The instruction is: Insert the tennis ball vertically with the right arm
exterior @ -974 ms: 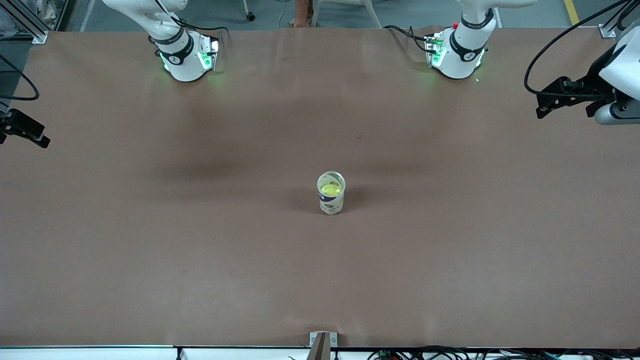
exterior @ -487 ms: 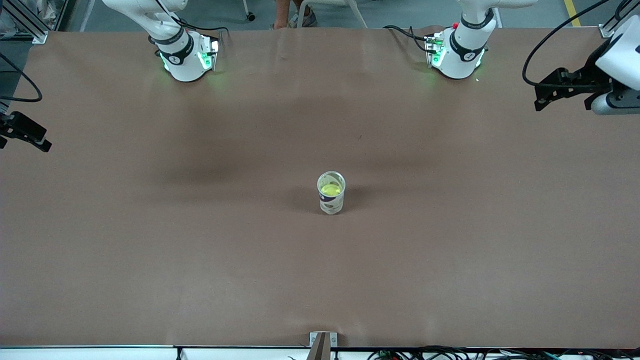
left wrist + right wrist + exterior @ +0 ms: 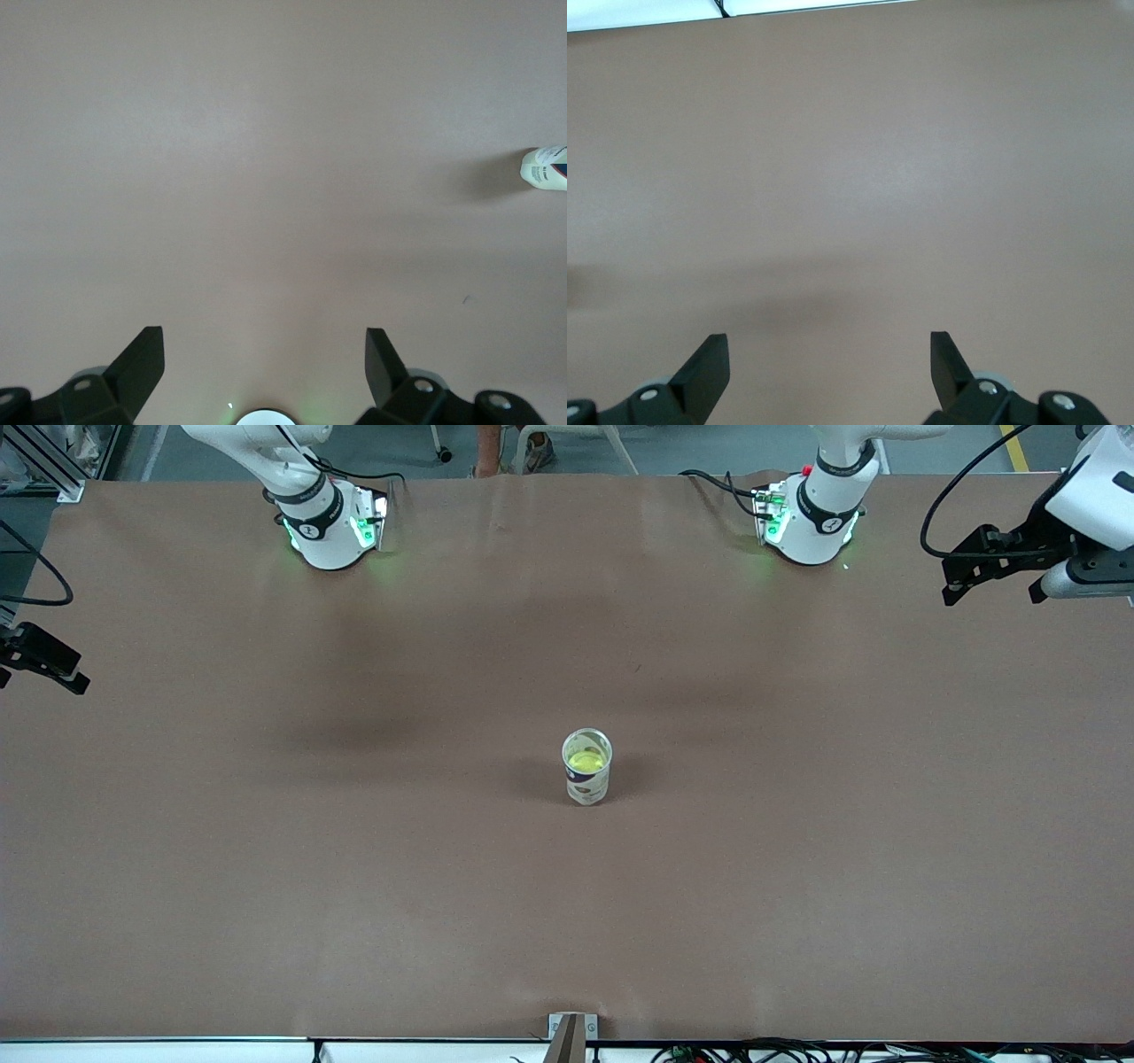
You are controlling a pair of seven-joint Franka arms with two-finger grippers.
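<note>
A yellow-green tennis ball (image 3: 586, 762) sits inside a clear upright can (image 3: 587, 785) with a dark label, mid-table. The can stands alone, with neither gripper close to it. My right gripper (image 3: 49, 662) is over the table's edge at the right arm's end, only partly in the front view. In its wrist view the right gripper (image 3: 830, 354) is open over bare brown table. My left gripper (image 3: 988, 577) hangs over the left arm's end of the table. The left gripper (image 3: 265, 354) is open and empty, and the can (image 3: 545, 168) shows small at that view's edge.
The two arm bases (image 3: 326, 527) (image 3: 811, 518) glow green along the table's back edge. A small metal bracket (image 3: 571, 1032) and cables lie at the front edge. A brown cover (image 3: 354, 886) spans the table.
The left gripper has drawn back toward the bases' edge of the table, staying open. The right gripper has barely shifted. The can and ball have not moved.
</note>
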